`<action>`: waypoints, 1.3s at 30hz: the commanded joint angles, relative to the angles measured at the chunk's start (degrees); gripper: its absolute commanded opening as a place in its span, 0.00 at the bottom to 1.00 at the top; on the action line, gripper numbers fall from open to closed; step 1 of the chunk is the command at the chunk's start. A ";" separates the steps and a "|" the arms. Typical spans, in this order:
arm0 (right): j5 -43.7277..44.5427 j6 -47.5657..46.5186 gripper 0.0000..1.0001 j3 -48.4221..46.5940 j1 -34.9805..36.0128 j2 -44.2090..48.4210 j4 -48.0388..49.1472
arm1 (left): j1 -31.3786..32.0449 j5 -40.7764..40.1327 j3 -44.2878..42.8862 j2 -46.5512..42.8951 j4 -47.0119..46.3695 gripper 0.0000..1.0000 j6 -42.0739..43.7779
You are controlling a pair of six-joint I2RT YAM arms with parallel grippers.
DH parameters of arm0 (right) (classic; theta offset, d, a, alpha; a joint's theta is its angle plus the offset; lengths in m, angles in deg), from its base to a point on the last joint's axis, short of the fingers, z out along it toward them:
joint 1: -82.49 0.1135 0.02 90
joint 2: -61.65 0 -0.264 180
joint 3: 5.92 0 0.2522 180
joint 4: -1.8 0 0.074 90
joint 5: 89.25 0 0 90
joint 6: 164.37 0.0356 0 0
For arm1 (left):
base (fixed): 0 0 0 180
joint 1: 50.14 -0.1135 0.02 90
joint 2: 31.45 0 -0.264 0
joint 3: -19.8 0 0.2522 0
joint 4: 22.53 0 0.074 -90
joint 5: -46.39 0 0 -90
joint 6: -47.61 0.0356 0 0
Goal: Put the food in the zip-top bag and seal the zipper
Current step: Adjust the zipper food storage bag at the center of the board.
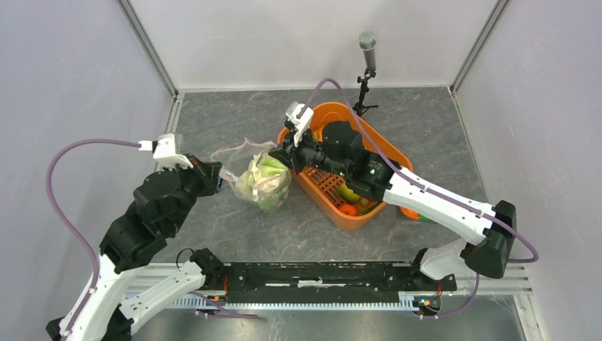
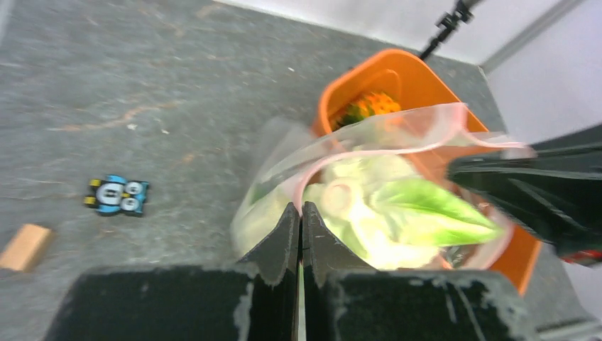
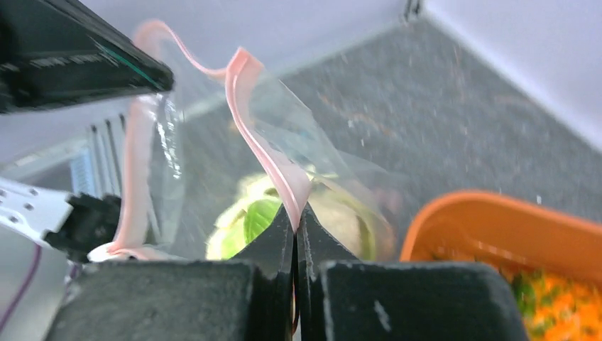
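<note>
The clear zip-top bag [image 1: 261, 177] hangs between my two grippers, left of the orange basket. Inside it sit the green-white cabbage [image 2: 419, 206] and a pale cauliflower [image 2: 341, 195]. My left gripper [image 2: 301, 207] is shut on the bag's pinkish zipper strip [image 2: 312, 170] at its left end, and shows in the top view [image 1: 226, 179]. My right gripper [image 3: 296, 212] is shut on the zipper strip [image 3: 263, 142] at the other end, and shows in the top view [image 1: 284, 158]. The mouth gapes open between them. More food [image 1: 349, 193] lies in the basket.
The orange slotted basket [image 1: 369, 142] stands right of the bag under my right arm. A microphone stand [image 1: 367, 67] is at the back. A small flat blue piece with cartoon penguins and a wooden block [image 2: 25, 246] lie on the table to the left. A small orange-green piece [image 1: 413, 213] lies right of the basket.
</note>
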 commanded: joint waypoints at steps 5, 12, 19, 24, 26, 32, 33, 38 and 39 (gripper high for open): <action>-4.70 0.35 0.00 -13.55 2.10 -6.78 -4.47 | -0.08 -3.96 -9.93 -0.32 6.21 0.02 4.55; 10.25 -2.33 0.00 -16.61 2.33 -12.85 -9.27 | -0.08 0.55 -10.83 4.10 9.70 0.02 3.07; -0.18 -9.44 0.03 -14.15 3.91 -12.23 -6.06 | -0.08 8.52 -5.30 4.55 3.18 0.02 3.57; 6.02 -11.23 0.01 -30.82 3.67 -17.54 -23.39 | -0.08 3.96 -4.52 2.91 3.23 0.02 1.54; -5.97 -8.77 0.04 -20.28 2.94 -10.58 -12.16 | -0.08 2.77 -3.60 1.47 2.55 0.02 1.25; -16.98 -2.90 0.01 -5.15 1.92 -0.87 11.31 | -0.08 2.73 -3.63 0.01 2.07 0.02 0.70; -16.25 -1.51 0.00 -4.05 0.72 -2.22 11.59 | -0.08 2.97 -3.16 -0.68 1.23 0.02 0.56; -41.41 5.66 0.00 -11.39 -0.86 -8.61 12.20 | -0.08 2.16 -2.87 -4.42 0.15 0.02 0.15; -37.91 5.54 0.00 -7.76 -0.51 -6.23 16.23 | -0.08 2.73 -3.21 -4.78 0.02 0.02 0.63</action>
